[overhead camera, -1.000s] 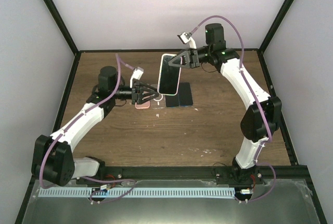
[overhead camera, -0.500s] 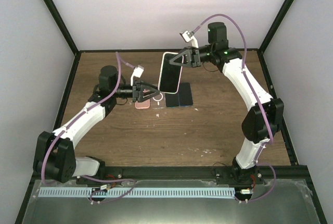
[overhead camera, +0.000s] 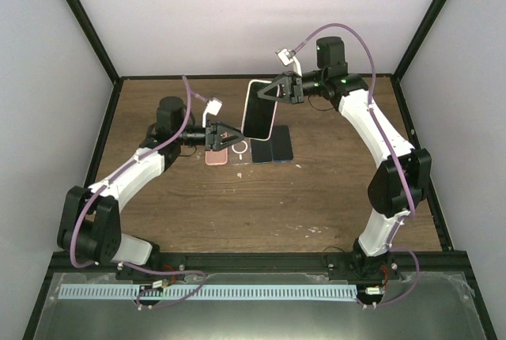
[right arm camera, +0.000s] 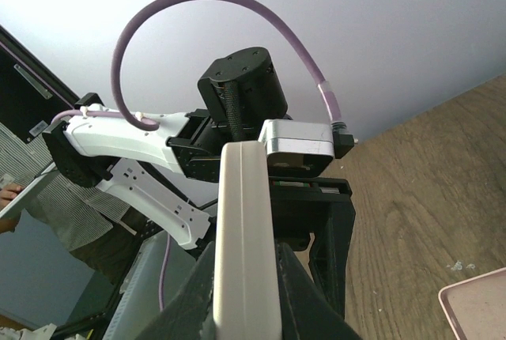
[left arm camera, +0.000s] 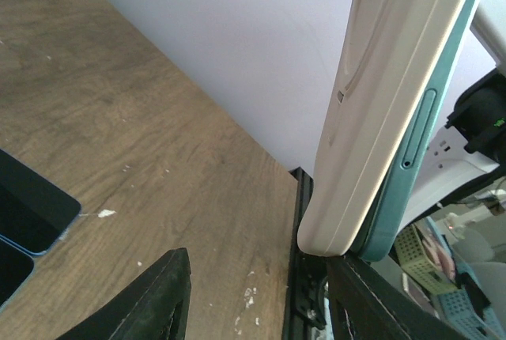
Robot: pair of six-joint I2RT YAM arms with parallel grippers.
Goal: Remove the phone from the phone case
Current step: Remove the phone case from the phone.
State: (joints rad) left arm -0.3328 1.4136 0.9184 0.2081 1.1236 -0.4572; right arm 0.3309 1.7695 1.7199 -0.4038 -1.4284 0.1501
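Observation:
My right gripper is shut on the top end of a phone in a cream case and holds it upright above the table's back middle. In the right wrist view the case's edge sits clamped between my right gripper. My left gripper is open at the phone's lower end. In the left wrist view my left gripper is wide apart; the case's lower corner with the teal phone edge hangs just above the right finger.
On the table below the held phone lie a pink case, a clear case with a ring and two dark phones. The dark phones also show in the left wrist view. Black frame posts and white walls bound the table.

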